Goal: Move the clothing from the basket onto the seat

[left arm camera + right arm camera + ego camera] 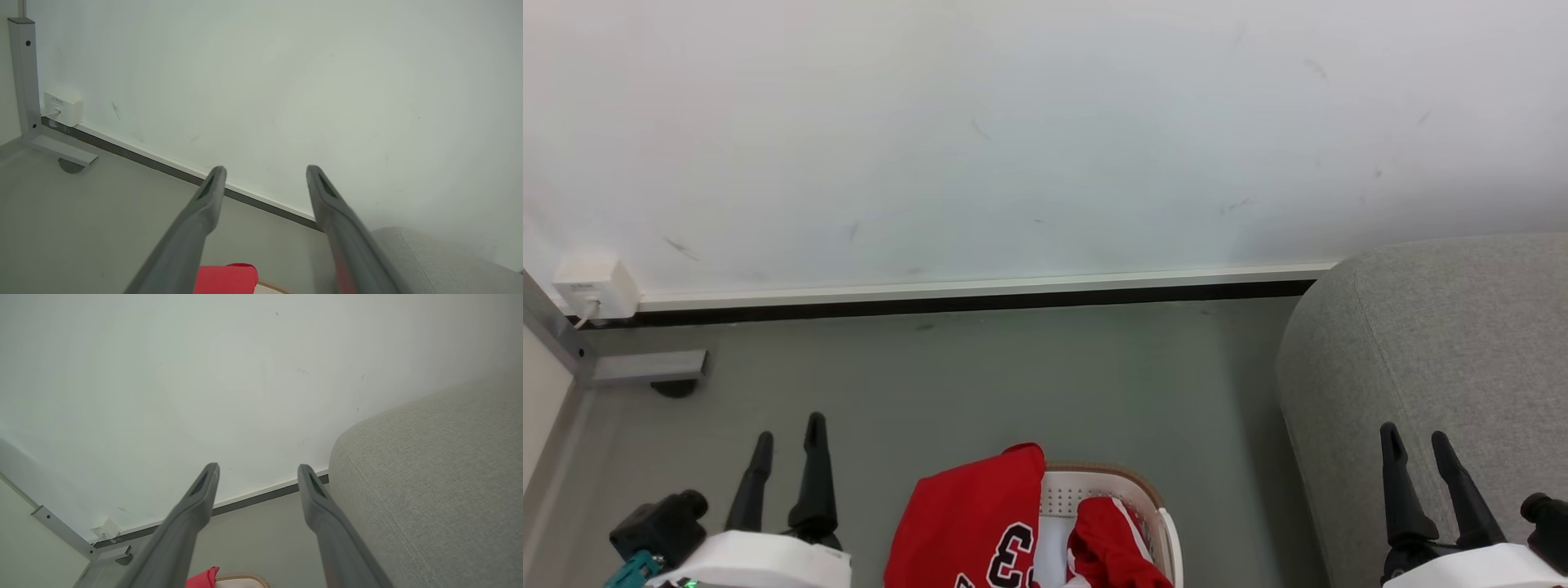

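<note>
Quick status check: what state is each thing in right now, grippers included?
Left gripper: open, empty.
Right gripper: open, empty.
Laundry basket: upright on floor, loaded.
Red jersey: draped over basket rim.
Second red garment: bunched inside basket.
Grey sofa: no clothing on visible part.

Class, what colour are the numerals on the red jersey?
Black with a white outline, on the jersey; clearest in the head view.

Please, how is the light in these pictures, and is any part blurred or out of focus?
Head view: soft light, no glare, a faint shadow on the floor beside the seat; clothing and basket sharp. Left wrist view: the left gripper sharp at its tips, blurred near the bottom edge. Right wrist view: the right gripper likewise; the wall dims at right.
</note>
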